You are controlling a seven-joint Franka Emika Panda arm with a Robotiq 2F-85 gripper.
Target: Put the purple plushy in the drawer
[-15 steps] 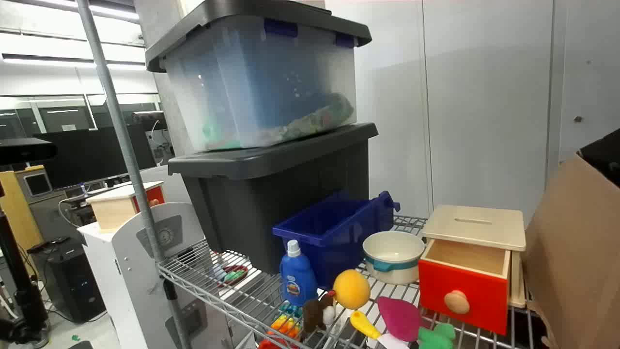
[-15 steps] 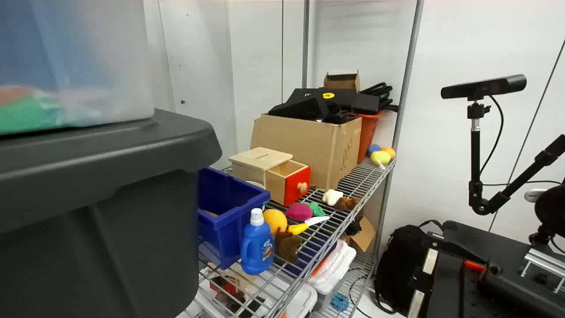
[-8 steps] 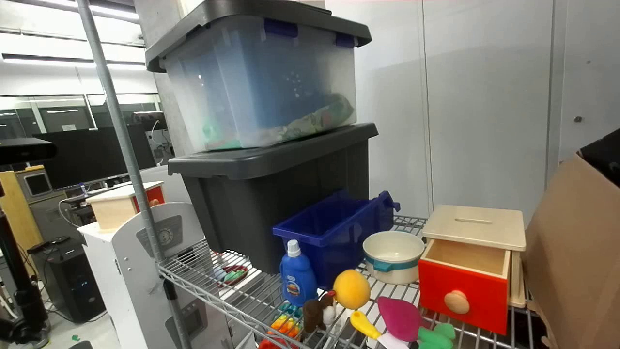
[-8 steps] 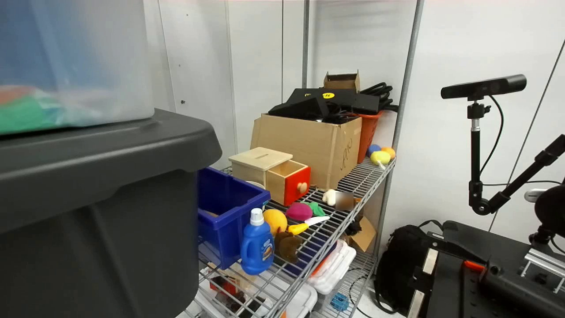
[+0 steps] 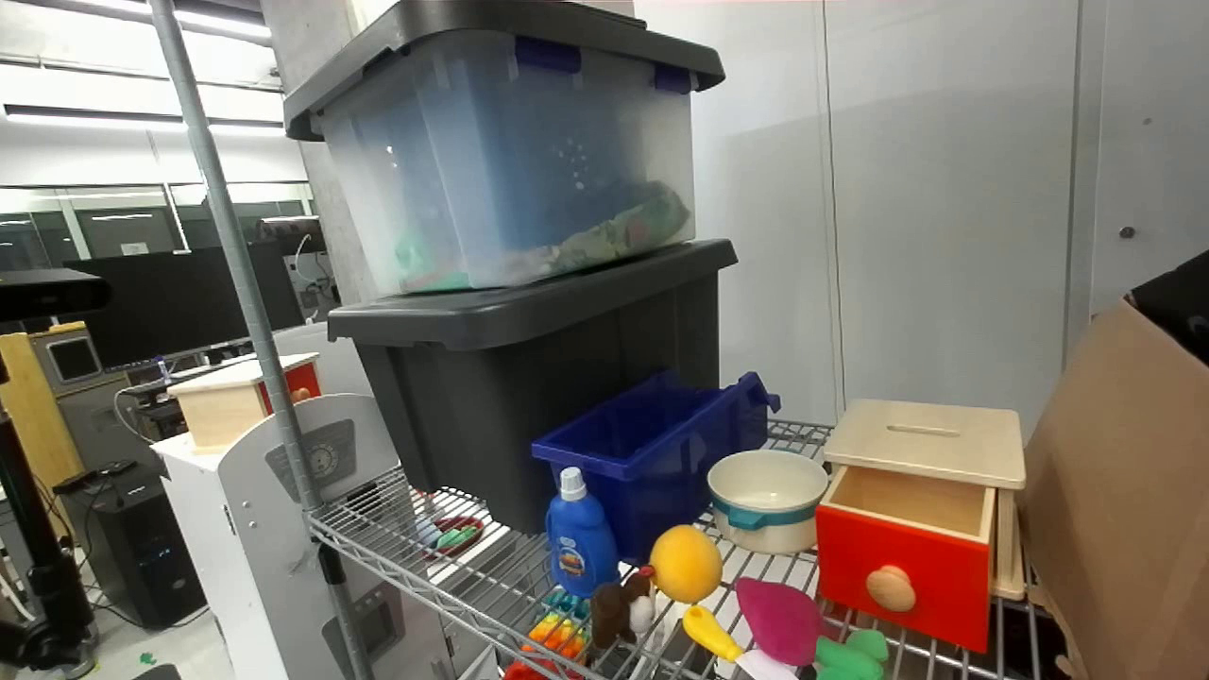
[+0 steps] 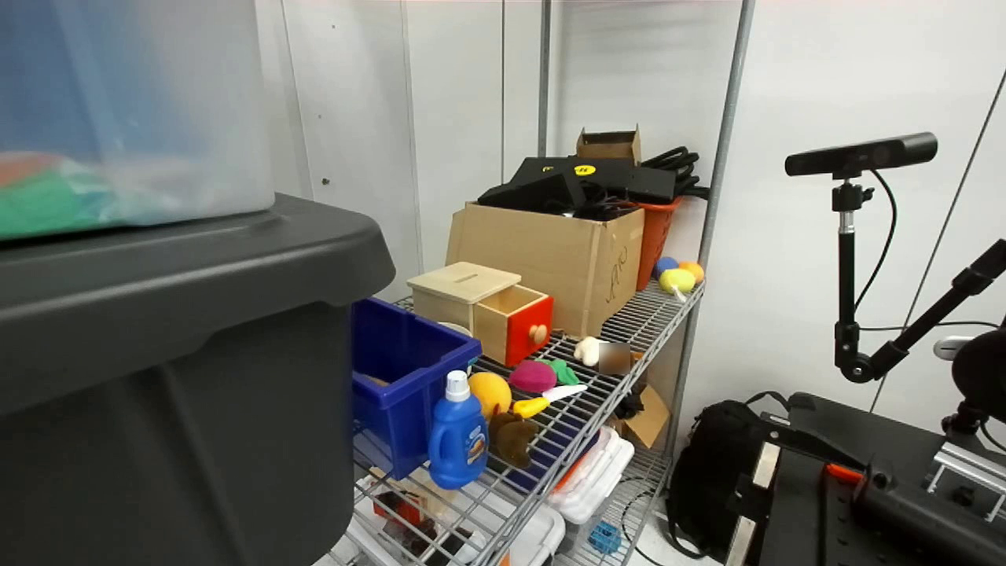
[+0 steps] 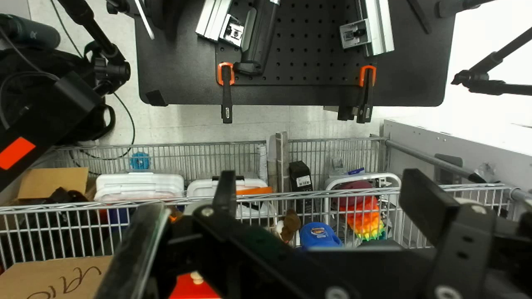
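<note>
While my black fingers (image 7: pixel 430 205) stand wide apart low in the wrist view, the rounded magenta-purple plushy (image 5: pixel 779 621) lies near the pulled-out red-fronted wooden drawer (image 5: pixel 907 550), lower right in an exterior view

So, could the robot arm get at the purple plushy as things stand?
Probably yes: the fingers stand open, and nothing seems to lie on the purple plushy. The green toy and yellow-handled knife sit close beside it, and the wrist view doesn't show it, so reach is uncertain.
</note>
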